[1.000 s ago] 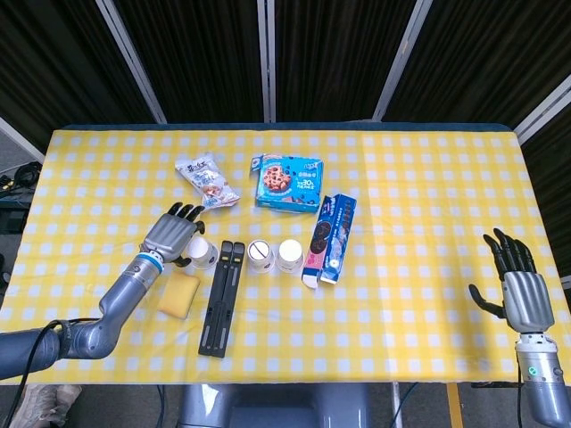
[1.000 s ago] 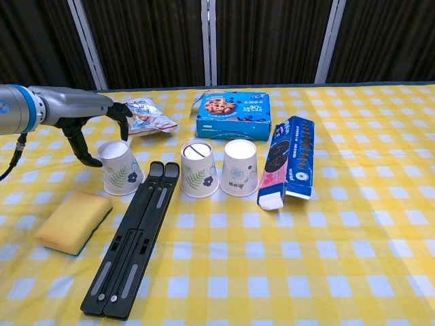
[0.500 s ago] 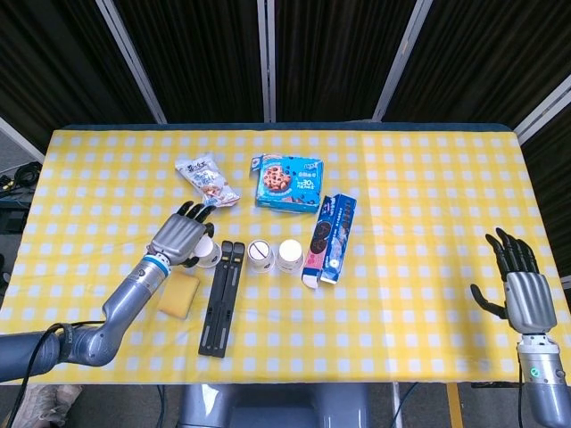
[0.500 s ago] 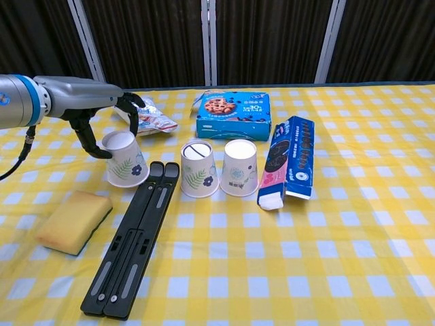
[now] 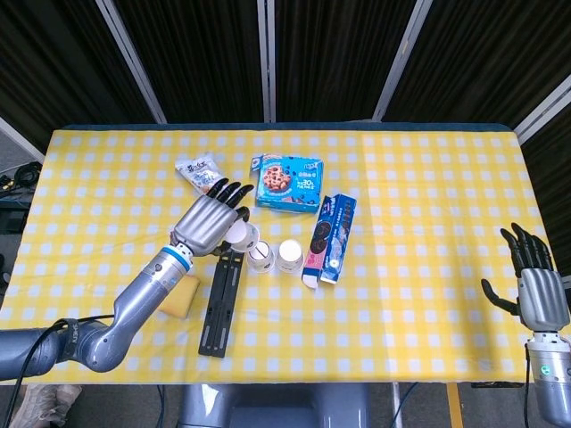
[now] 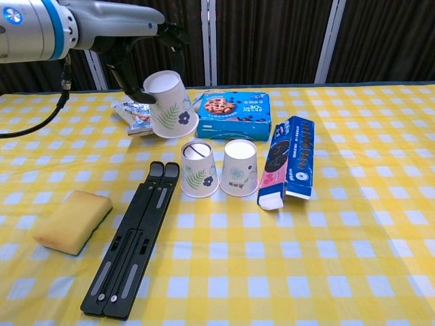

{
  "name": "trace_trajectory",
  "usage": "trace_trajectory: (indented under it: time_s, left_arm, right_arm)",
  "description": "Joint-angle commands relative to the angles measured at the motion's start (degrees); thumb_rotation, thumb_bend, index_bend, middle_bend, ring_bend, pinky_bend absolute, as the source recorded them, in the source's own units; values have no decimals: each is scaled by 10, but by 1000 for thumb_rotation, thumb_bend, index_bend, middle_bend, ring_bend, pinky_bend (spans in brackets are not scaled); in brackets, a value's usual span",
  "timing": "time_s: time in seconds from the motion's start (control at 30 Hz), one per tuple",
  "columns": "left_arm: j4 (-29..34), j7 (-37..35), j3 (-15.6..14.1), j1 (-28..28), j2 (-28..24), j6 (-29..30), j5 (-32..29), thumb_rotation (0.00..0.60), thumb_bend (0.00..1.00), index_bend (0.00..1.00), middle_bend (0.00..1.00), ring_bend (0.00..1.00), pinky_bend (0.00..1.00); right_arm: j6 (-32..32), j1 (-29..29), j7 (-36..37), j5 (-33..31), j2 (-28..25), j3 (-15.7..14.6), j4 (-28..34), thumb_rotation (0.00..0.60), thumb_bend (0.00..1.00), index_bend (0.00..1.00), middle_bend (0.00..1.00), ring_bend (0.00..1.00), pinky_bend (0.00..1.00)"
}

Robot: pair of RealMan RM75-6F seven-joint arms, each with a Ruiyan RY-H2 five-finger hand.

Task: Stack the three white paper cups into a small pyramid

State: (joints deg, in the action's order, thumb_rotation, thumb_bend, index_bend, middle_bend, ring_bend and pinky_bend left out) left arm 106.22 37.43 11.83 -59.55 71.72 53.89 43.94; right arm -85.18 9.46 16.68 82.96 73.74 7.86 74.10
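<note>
Head view: the left hand (image 5: 208, 223) is gripping the third cup (image 5: 243, 237) just beside two base cups (image 5: 274, 256); the right hand (image 5: 537, 287) is idling, fingers spread. Chest view: the cup is hanging tilted above the pair, topping not yet done.

– What is the left hand (image 6: 139, 51) doing?
– It holds a white paper cup (image 6: 168, 104) up in the air, upside down and tilted.

– Where are the other cups?
– Two cups stand upside down on the table (image 6: 340, 258), touching: the leaf cup (image 6: 198, 170) and the plain cup (image 6: 238, 168).

– What else is there?
– A blue cookie box (image 6: 234, 115), a long blue packet (image 6: 288, 163), a yellow sponge (image 6: 72, 221) and a black folding stand (image 6: 134, 238).
</note>
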Motion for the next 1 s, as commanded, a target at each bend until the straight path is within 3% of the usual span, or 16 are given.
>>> trace_trajectory:
  time_s: [0.03,0.43,0.73,0.83,1.0]
  left_arm:
    - [-2,13,8,-19,15,2,-12,600,309,387,0,0,0]
    - [-50,70,7,-97,87,-14,-99,600,309,385,0,0,0]
    - [-81,80,-6,-122,122,-5,-122,600,308,365,0,0,0]
    - [-85,71,-6,-123,127,-4,-119,600,301,302,0,0,0]
    - [-85,62,-10,-122,127,0,-112,600,277,61,0,0,0]
  right_arm:
    - [1,-1,4,-2,-2,2,-2,600,215,55,0,0,0]
    - [8,-2,20,-7,-4,5,-7,600,215,54,0,0,0]
    - [10,-4,19,-8,-6,7,-4,600,214,54,0,0,0]
    - [10,-4,18,-8,-6,7,-4,600,215,54,0,0,0]
    - [11,-4,16,-9,-6,9,-3,600,215,54,0,0,0]
